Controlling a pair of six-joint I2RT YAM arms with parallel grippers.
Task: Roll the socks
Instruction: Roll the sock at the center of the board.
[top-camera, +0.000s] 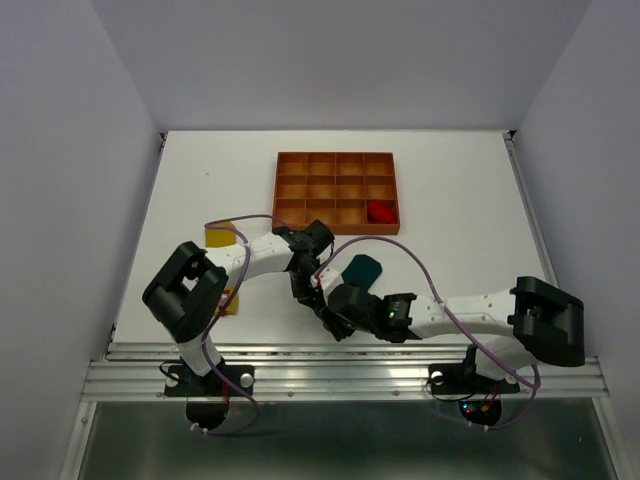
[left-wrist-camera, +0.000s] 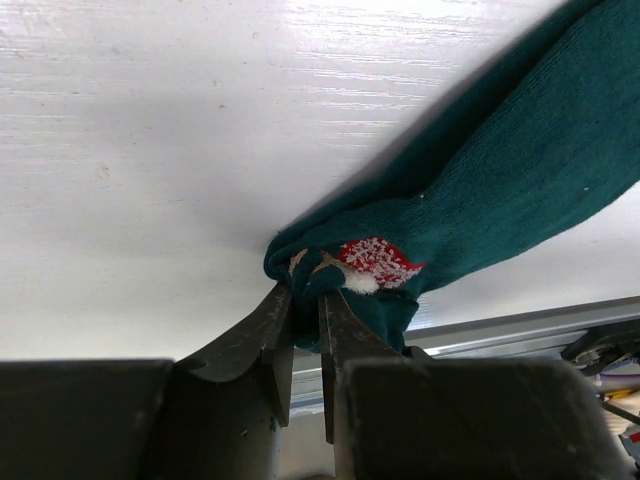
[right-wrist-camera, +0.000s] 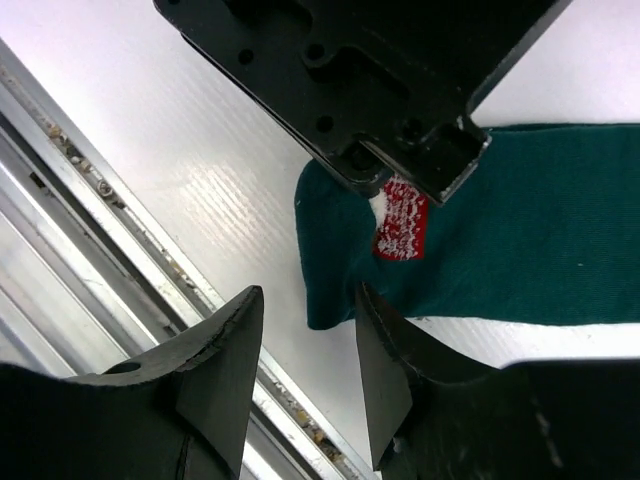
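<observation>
Free room: the table lies bare along its right side and in its far-left corner. Obstacles: the tray at far centre. Both forearms crowd the near centre. The left gripper is pinched on the near-left end of the teal sock, and the right gripper, jaws apart, sits just beside it. Cables loop above the table, and a yellow sock lies at left beside the left arm.
</observation>
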